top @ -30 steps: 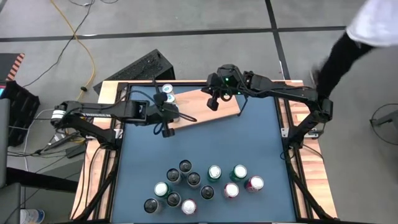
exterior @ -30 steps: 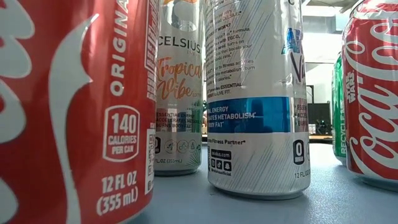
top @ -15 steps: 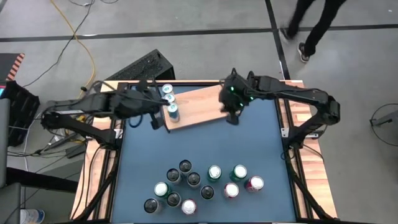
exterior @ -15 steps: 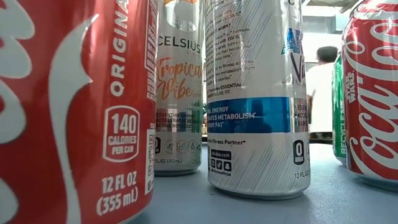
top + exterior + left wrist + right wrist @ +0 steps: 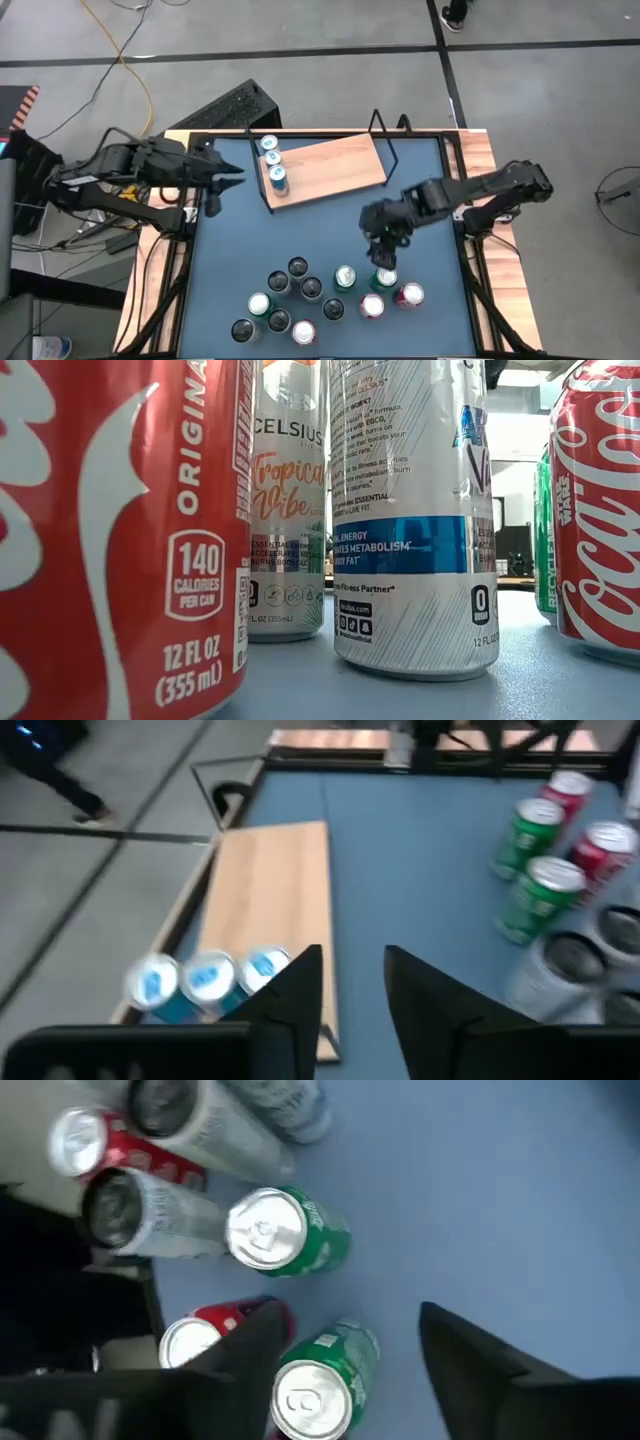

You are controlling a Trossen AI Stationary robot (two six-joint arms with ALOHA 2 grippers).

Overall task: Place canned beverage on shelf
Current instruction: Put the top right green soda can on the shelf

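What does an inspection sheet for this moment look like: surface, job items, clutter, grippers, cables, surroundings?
Surface: blue tabletop, bare between the shelf and the can group.
Job items: shelf at the far edge holds three cans in a row at its left end; a group of loose cans stands upright on the near half.
Clutter: nothing seen on the tabletop.
Grippers: left gripper left of the shelf, open and empty; right gripper open and empty, right above a green can.
Cables: yellow cable on the floor beyond the table.
Surroundings: grey floor, black keyboard-like object behind the table; a person's foot at the top edge.
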